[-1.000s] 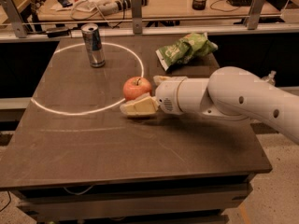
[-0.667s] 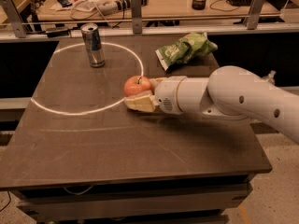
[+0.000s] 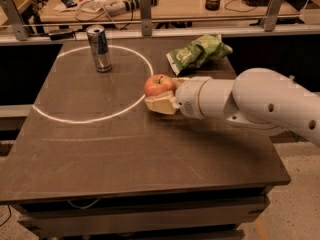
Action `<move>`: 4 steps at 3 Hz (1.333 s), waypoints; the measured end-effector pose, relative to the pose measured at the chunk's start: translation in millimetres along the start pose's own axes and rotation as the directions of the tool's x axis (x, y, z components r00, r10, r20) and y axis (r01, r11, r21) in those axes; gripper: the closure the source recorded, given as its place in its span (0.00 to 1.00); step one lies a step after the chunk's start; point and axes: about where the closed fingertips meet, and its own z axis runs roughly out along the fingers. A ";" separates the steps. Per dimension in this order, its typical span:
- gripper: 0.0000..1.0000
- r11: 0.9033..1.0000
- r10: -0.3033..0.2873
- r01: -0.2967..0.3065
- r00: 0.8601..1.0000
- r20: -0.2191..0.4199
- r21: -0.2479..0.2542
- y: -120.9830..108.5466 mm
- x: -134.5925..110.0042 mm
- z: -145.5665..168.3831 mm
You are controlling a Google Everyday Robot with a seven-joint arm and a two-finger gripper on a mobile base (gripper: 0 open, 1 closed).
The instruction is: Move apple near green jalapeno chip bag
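The red-orange apple with a short stem sits near the middle of the dark table. My gripper reaches in from the right on a thick white arm and is shut on the apple, with one cream finger under its near side. The green jalapeno chip bag lies wrinkled at the table's back right, a short way behind and to the right of the apple.
A silver can stands upright at the back left, inside a white circle line marked on the table. A railing with metal posts and a cluttered desk lie behind the table.
The gripper has carried the apple a little to the right and back, closer to the green chip bag. The can and bag have not moved.
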 end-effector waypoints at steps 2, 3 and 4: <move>1.00 0.983 -0.004 0.015 0.998 -0.059 0.181 -68.6 12.1 -26.3; 1.00 0.972 0.008 0.007 0.998 -0.065 0.235 -97.8 17.9 -27.6; 1.00 0.962 0.037 -0.024 0.998 -0.041 0.274 -121.3 19.2 -19.2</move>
